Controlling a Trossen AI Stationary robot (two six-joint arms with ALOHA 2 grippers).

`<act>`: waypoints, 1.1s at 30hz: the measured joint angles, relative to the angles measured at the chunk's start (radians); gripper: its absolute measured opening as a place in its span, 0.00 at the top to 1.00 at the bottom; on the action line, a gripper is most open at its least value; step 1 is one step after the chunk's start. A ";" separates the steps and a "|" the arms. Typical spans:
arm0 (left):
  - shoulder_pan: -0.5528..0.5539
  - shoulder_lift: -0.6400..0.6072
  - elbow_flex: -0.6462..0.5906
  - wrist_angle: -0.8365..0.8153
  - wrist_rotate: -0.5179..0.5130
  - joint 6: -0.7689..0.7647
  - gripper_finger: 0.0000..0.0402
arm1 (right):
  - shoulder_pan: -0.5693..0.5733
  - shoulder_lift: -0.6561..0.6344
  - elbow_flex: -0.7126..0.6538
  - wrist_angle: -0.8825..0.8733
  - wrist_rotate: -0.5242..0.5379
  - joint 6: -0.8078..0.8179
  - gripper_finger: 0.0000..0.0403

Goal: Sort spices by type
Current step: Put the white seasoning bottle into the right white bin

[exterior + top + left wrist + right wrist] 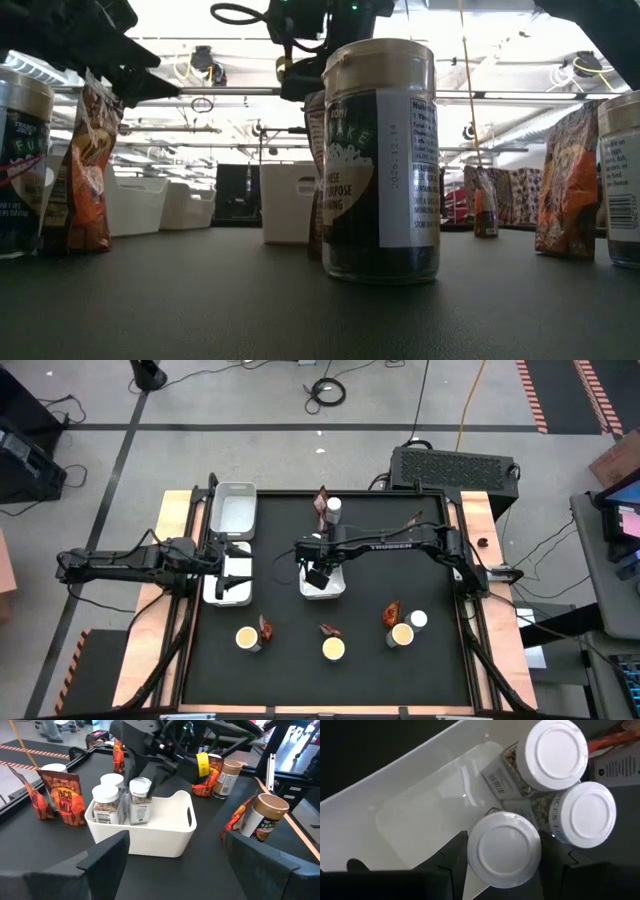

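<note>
A: What's between the fingers of the right gripper [504, 851]?

B: A white-capped jar [504, 849], upright, cap to the wrist camera. The dark fingers sit at its nine and three o'clock and pinch it. It hangs inside the white tray [395, 810] at the table's middle, beside two other white-capped jars [555, 750] already standing in that tray's corner.

A: So which way does the next move run?

B: Straight along the jar's long axis, I judge. That axis is vertical, and the tray floor lies directly below. The two neighbours nearly touch the held jar, at about one and two o'clock in the wrist view, so it must not drift that way.

A: And the left gripper [237, 564]?

B: Spread wide, empty, over the trays at the table's nine o'clock edge, looking across at the middle tray.

A: What's left loose?

B: Yellow-topped tubs [333, 649] and reddish packets [391, 614] along the six o'clock edge, plus a jar and packet at twelve. The tub at seven o'clock is nearer the left arm.
</note>
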 joint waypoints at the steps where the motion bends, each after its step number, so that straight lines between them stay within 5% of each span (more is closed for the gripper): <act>1: 0.000 0.000 0.000 0.000 0.000 0.000 0.19 | 0.000 0.000 0.000 0.000 -0.001 0.008 0.64; 8: 0.000 0.000 0.000 0.001 0.000 0.001 0.19 | 0.000 0.000 0.000 0.000 -0.002 0.029 0.62; 22: 0.000 0.000 0.000 0.001 0.000 0.000 0.19 | -0.001 0.000 0.000 -0.019 -0.001 0.025 0.41; 33: 0.000 0.000 0.000 0.001 0.000 0.000 0.19 | -0.013 0.000 0.000 -0.025 0.002 0.038 0.41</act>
